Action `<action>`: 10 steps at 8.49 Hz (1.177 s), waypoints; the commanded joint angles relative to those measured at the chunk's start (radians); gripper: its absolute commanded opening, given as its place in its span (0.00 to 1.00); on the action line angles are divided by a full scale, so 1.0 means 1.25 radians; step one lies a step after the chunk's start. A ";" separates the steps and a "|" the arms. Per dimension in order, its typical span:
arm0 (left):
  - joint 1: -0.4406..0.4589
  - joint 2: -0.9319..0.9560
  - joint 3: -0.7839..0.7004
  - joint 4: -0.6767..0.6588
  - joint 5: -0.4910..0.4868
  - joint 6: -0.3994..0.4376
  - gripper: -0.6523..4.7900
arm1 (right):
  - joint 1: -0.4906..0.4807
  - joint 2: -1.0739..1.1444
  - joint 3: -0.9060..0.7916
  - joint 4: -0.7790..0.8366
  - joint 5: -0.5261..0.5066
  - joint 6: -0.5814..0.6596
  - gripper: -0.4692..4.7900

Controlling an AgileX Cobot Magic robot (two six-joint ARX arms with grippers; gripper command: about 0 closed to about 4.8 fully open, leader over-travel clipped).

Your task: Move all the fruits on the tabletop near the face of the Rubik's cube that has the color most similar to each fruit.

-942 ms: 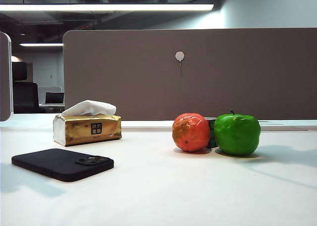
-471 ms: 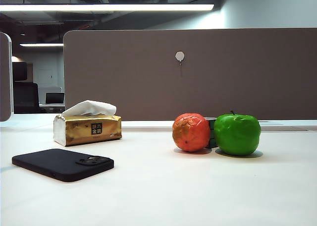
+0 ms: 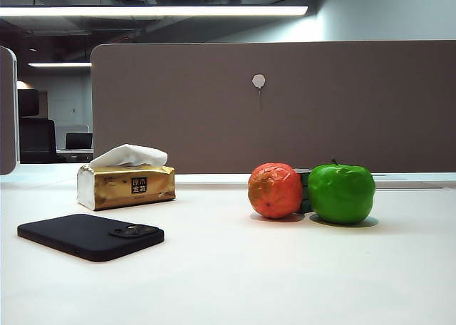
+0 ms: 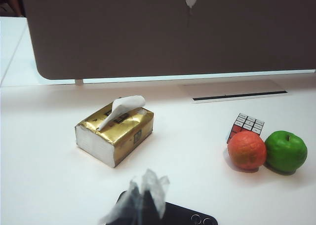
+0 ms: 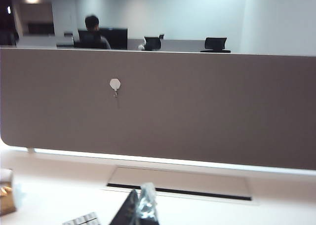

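Both fruits sit touching the cube (image 4: 246,126): orange (image 4: 246,150) at its six o'clock, apple (image 4: 285,151) at four. We should retreat cleanly. Left gripper (image 4: 143,200) and right gripper (image 5: 138,205) hang high, pinched shut on nothing.

A brown-grey partition panel (image 3: 271,104) stands along the far edge of the desk — a small white hook (image 3: 258,80) is fixed on it. Above, a long ceiling light (image 3: 153,11) glows. Behind the panel, monitors (image 5: 113,37) and office chairs (image 5: 216,43) are visible — rather blurred.
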 commanded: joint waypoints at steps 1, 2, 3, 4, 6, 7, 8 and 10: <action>0.000 -0.061 0.000 -0.057 -0.021 -0.019 0.11 | -0.001 -0.121 -0.107 0.006 0.003 0.031 0.09; 0.000 -0.077 -0.021 -0.056 -0.020 -0.021 0.11 | -0.001 -0.134 -0.151 0.013 -0.001 0.031 0.09; 0.000 -0.078 -0.036 -0.056 -0.018 -0.032 0.11 | 0.001 -0.134 -0.168 0.013 -0.005 0.031 0.09; 0.000 -0.078 -0.107 0.006 -0.014 -0.070 0.11 | -0.003 -0.134 -0.237 0.067 0.022 0.031 0.09; 0.000 -0.078 -0.144 0.090 -0.020 -0.064 0.11 | -0.005 -0.134 -0.353 0.159 0.045 0.031 0.09; 0.000 -0.078 -0.149 0.096 -0.020 -0.065 0.11 | -0.005 -0.134 -0.353 0.162 0.065 0.031 0.09; 0.000 -0.078 -0.187 0.133 -0.020 -0.064 0.11 | -0.055 -0.134 -0.353 0.164 0.155 0.031 0.09; 0.000 -0.078 -0.257 0.191 -0.016 -0.049 0.11 | -0.256 -0.134 -0.353 0.233 -0.105 0.040 0.09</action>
